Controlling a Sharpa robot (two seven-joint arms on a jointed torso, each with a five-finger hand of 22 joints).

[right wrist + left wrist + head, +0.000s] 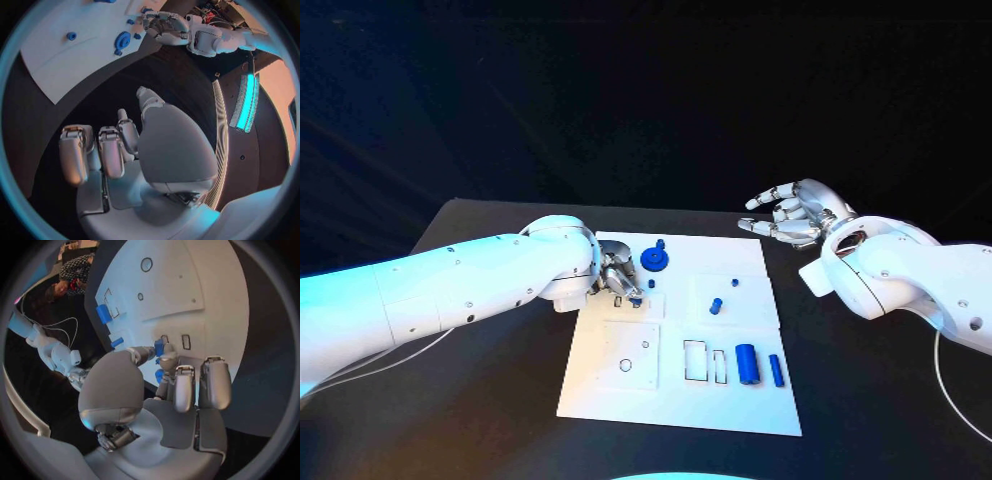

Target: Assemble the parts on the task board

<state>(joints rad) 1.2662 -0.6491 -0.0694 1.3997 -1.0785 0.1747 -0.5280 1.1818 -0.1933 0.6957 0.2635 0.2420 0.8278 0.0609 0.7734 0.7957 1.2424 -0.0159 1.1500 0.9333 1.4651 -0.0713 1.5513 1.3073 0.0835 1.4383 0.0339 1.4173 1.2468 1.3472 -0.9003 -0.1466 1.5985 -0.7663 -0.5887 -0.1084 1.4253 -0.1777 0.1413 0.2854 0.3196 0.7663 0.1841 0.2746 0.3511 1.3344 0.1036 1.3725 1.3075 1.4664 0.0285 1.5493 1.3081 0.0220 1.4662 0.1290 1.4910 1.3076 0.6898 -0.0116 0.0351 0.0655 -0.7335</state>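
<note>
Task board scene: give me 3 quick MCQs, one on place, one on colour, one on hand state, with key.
1. Where is the left hand?
A. over the task board's left part
B. off the table
C. on the board's near edge

2. What colour are the two cylinders lying near the board's right edge?
A. red
B. blue
C. green

3. What is the right hand doing?
A. holding a cylinder
B. pressing the board
C. open, holding nothing

Key: 1 A, fingers sit over the board by the blue round part; 2 B, both are blue; 3 C, fingers apart above the black table.
</note>
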